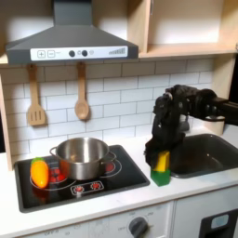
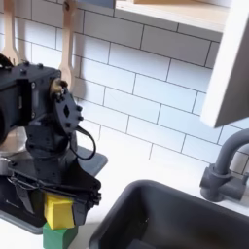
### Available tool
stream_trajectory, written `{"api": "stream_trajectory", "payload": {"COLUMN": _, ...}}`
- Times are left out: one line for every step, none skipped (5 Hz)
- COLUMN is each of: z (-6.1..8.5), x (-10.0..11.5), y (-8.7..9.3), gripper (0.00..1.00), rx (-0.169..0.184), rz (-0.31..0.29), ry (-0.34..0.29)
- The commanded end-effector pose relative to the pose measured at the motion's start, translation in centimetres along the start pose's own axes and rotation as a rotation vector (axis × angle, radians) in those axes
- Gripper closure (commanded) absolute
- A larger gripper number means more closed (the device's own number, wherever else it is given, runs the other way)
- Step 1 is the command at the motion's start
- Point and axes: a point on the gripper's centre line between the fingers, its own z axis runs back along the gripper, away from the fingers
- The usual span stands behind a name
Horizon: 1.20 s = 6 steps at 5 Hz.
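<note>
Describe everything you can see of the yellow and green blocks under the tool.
The blocks are two small pieces, a yellow one stacked on a green one, matte, perhaps sponges or toys. They stand upright on the white counter, between the black stove top and the dark sink. The tool sits right above them, fingers down at the yellow one; they do not grip it. In the second exterior view the yellow and green blocks show below the arm.
</note>
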Motion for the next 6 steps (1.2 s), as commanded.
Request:
{"api": "stream_trajectory", "payload": {"z": 0.7, "x": 0.3, "y": -0.5, "gripper": 0.0, "rx": -0.009, "rz": -0.017, "ry": -0.007}}
{"api": "stream_trajectory", "payload": {"z": 2.1, "x": 1.0, "y": -0.7, "gripper": 0.0, "rx": -0.015, "rz": -0.022, "ry": -0.034}}
{"api": "stream_trajectory", "payload": {"z": 3.0, "x": 1.5, "y": -0.6, "gripper": 0.0, "rx": -0.018, "rz": -0.016, "ry": -0.049}}
{"api": "stream_trajectory", "payload": {"z": 3.5, "x": 1.6, "y": -0.8, "gripper": 0.0, "rx": -0.036, "rz": -0.008, "ry": -0.05}}
{"api": "stream_trajectory", "payload": {"z": 4.4, "x": 1.9, "y": -1.1, "gripper": 0.0, "rx": -0.047, "rz": -0.016, "ry": -0.061}}
{"api": "stream_trajectory", "payload": {"z": 5.4, "x": 2.3, "y": -0.9, "gripper": 0.0, "rx": -0.049, "rz": -0.01, "ry": -0.073}}
